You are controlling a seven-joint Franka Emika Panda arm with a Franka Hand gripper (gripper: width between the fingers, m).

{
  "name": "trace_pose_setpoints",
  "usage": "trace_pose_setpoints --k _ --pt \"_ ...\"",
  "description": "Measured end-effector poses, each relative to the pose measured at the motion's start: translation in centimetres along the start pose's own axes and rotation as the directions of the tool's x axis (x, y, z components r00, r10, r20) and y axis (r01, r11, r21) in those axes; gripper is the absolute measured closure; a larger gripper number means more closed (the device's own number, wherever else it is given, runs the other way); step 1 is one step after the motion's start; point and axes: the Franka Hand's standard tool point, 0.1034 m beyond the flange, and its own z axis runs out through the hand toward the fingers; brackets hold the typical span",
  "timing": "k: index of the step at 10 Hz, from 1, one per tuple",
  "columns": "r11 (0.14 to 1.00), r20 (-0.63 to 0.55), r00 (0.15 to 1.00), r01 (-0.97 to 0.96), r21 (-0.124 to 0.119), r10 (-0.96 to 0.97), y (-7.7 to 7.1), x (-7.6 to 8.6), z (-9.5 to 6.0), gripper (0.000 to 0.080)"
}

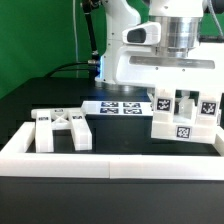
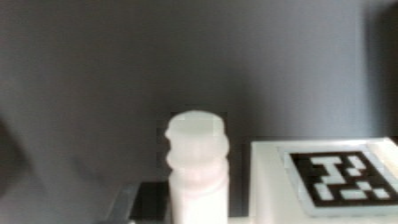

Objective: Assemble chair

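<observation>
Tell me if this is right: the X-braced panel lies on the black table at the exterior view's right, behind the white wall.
Wrong side. The exterior view shows the X-braced panel at its left, on the black table, behind the white wall.

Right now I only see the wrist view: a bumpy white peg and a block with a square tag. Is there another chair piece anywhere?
Observer: Yes. An X-braced panel rests on the table, toward the exterior view's left, apart from your tagged block.
Operator: Is anything in the gap between them?
Observer: The marker board lies flat there, a bit farther back from the exterior camera.
Operator: What is in front of the pieces?
Observer: A long low white wall runs across the front, nearer the exterior camera than both pieces.
</observation>
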Motion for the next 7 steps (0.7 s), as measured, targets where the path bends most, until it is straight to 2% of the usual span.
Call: trace_pose_setpoints --k 4,5,6,7 --pt "1.000 0.275 0.961 0.010 -0.025 -0.002 1.4 0.1 -1.0 0.0547" --pt "0.999 0.298 0.954 -0.005 -0.035 0.015 1.1 0.2 -1.2 0.0547" --pt "0.999 0.389 0.921 0.000 -0.050 0.019 1.7 -0.8 -0.9 0.0547" --pt "0.998 0.464 0.885 -0.001 -0.066 0.031 2.1 -0.7 -0.6 0.0547"
